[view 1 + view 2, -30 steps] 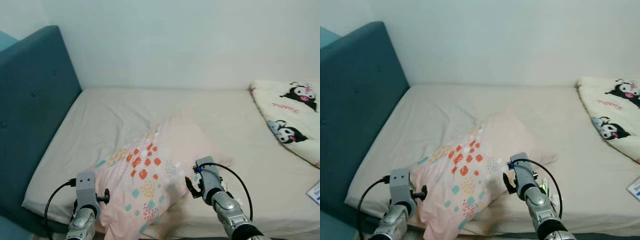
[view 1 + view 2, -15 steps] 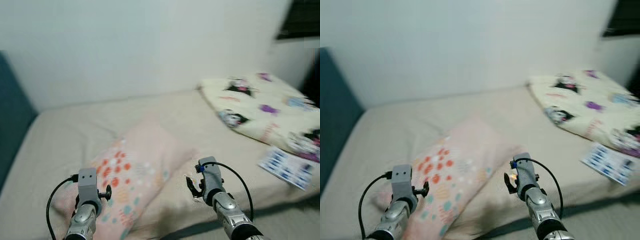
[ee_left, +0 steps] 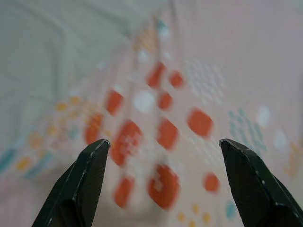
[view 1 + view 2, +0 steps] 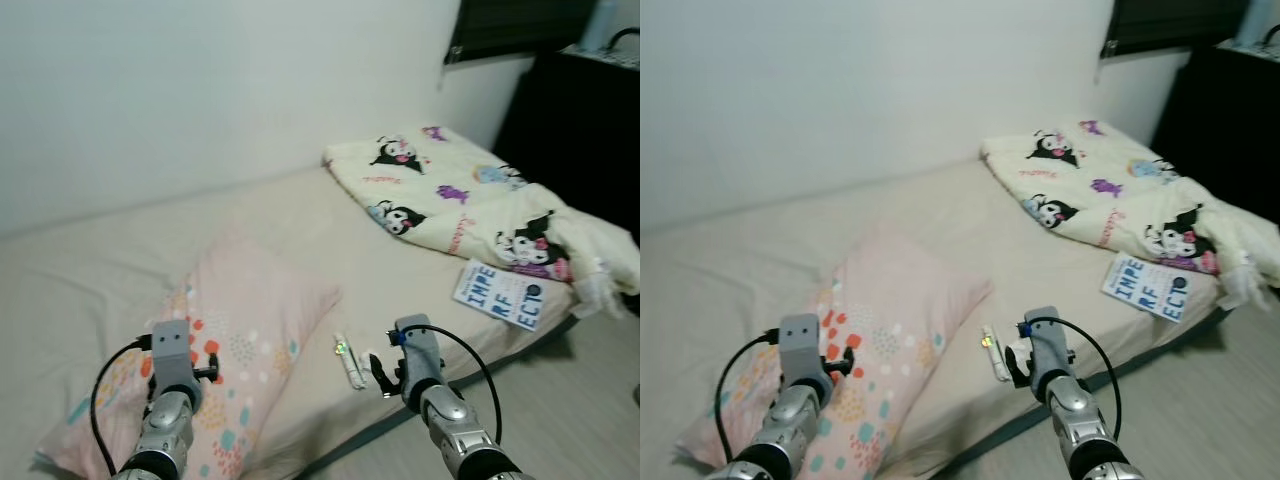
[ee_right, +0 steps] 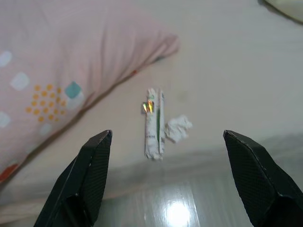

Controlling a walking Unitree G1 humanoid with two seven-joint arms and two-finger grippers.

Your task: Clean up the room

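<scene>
A bed (image 4: 250,215) with a beige sheet runs across the head views, its near edge slanting toward 4 o'clock above a pale wood floor (image 4: 590,400). A pink pillow (image 4: 255,310) printed with orange, teal and yellow dots lies at about 8 o'clock in the scene. At 2 o'clock a cream blanket (image 4: 470,205) with black-and-white cartoon figures is bunched toward the foot of the bed, one corner hanging over the edge. Just in front of it, at 3 o'clock, a white booklet (image 4: 500,295) with large blue letters rests flat on the sheet near the edge.

Near the centre, slightly toward 6 o'clock, a narrow white wrapper (image 5: 154,123) with green print lies on the sheet just beside the pillow's corner; a small crumpled white scrap (image 5: 177,128) touches its side. Both sit close to the bed's near edge.

The left gripper (image 3: 163,187) hangs above the dotted part of the pillow, fingers (image 3: 80,184) spread wide apart and holding nothing. The right gripper (image 5: 168,182) hangs over the wrapper and scrap, fingers (image 5: 253,177) likewise spread wide, released and not touching either item. In the head views the right arm stands at 5 o'clock, the left at 7 o'clock. A dark cabinet (image 4: 580,130) stands at 2 o'clock beyond the bed.
</scene>
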